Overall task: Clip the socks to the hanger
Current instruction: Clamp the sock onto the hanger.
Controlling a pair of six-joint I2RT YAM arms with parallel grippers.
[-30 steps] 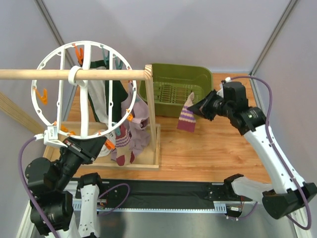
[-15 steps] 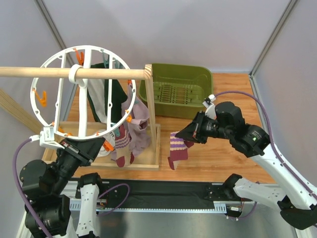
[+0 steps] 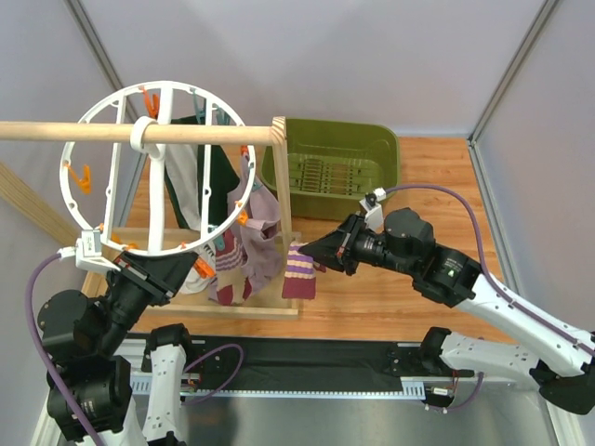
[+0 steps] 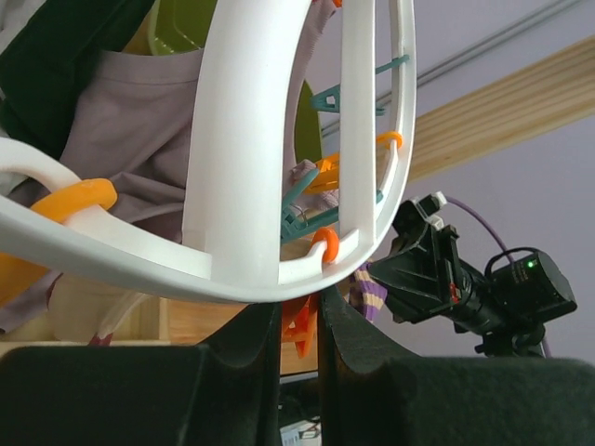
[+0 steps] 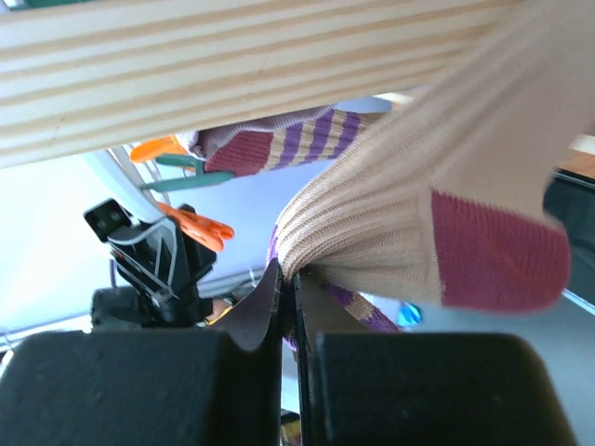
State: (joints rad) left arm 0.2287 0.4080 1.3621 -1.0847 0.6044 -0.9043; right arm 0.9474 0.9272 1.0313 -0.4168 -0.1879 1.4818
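The white wheel-shaped hanger [image 3: 108,165] hangs on the wooden rod. My left gripper [image 3: 189,268] is at its lower rim; in the left wrist view it [image 4: 299,339] is shut on the rim, with an orange clip [image 4: 299,327] just beyond. My right gripper [image 3: 316,254] is shut on a striped cream and maroon sock [image 3: 299,274], which hangs beside the wooden frame post, right of the hanger. In the right wrist view the fingers [image 5: 289,283] pinch the sock's cream ribbed part [image 5: 372,223]. Other socks [image 3: 230,268] hang from the hanger's lower right clips.
A wooden rod [image 3: 56,134] and frame post [image 3: 284,200] carry the hanger. A mauve garment [image 3: 266,228] and a dark green and white garment [image 3: 219,181] hang behind it. A green basket [image 3: 330,139] stands at the back. The wooden beam [image 5: 232,65] crosses above my right fingers.
My right arm has carried the sock from in front of the green basket leftward and nearer, up to the frame post. The hanger and left gripper shifted slightly.
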